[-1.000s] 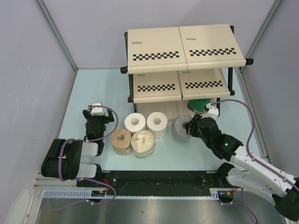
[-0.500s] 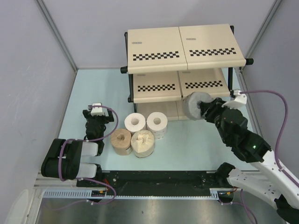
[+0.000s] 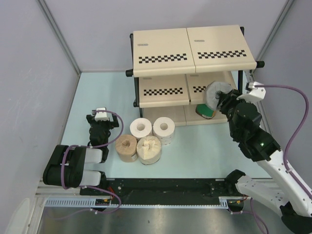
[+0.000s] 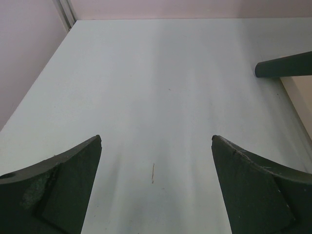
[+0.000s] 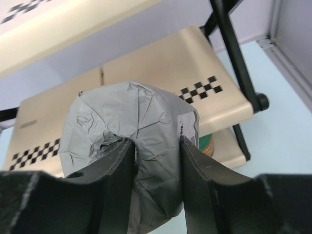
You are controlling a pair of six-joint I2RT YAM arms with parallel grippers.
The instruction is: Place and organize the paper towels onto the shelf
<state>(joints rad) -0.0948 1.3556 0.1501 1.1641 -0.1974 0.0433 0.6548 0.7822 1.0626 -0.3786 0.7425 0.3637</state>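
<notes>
The surface [image 3: 97,92] has the shelf [image 3: 187,46] at its far side. The right claw [image 5: 156,141] is clamped on the grey roll [image 3: 213,93] at the middle tier's right front edge, with the green roll [image 3: 205,110] just below. The left claw [image 4: 156,141] is spread wide, near left. Two white rolls [image 3: 140,129], the tan roll [image 3: 126,146] and the cream roll [image 3: 149,147] huddle near the centre.

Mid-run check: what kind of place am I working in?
Probably a lab robot cell, not a home: plain grey partition walls, a pale-blue table, and a shelf with paper towel rolls set out before it.
</notes>
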